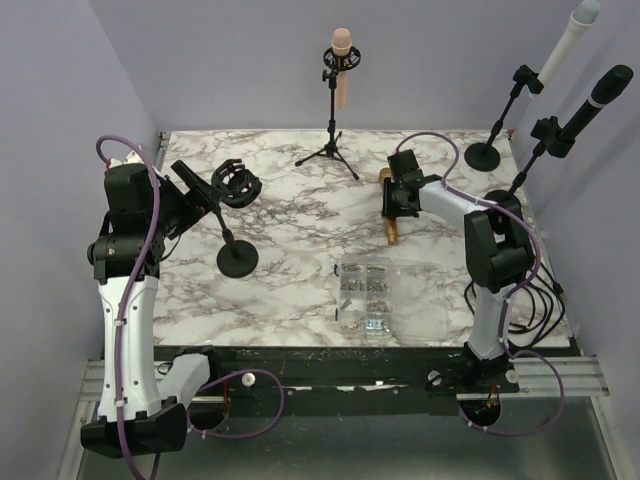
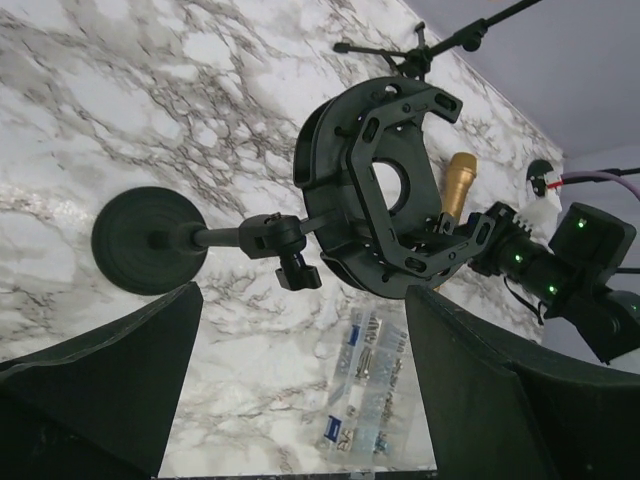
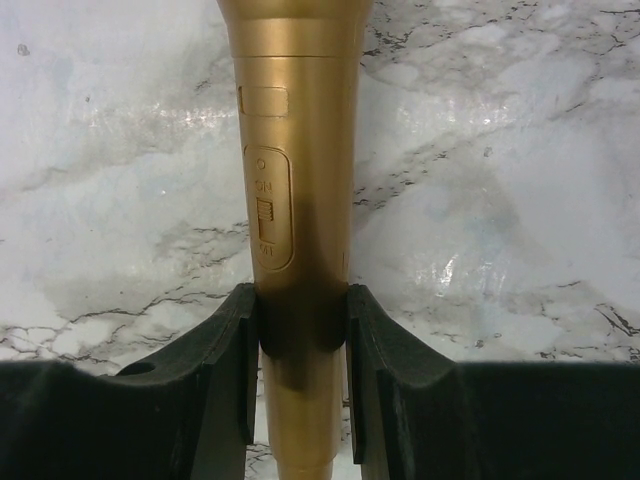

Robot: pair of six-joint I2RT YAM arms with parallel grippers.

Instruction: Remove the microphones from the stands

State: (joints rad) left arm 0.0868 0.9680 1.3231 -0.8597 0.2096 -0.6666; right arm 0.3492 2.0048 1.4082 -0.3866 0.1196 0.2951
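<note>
The gold microphone lies low over the marble table, away from the stand, with my right gripper shut on its handle. In the right wrist view the microphone runs up between the two pads, which press both its sides, and my right gripper is shut below its switch. The black stand leans on its round base, its shock mount empty. My left gripper is open just short of the stand's pole, with nothing between its fingers. The mount ring shows no microphone inside.
A clear box of screws sits at the front centre of the table. A pink microphone on a tripod stand is at the back. White and black microphones on stands rise at the back right.
</note>
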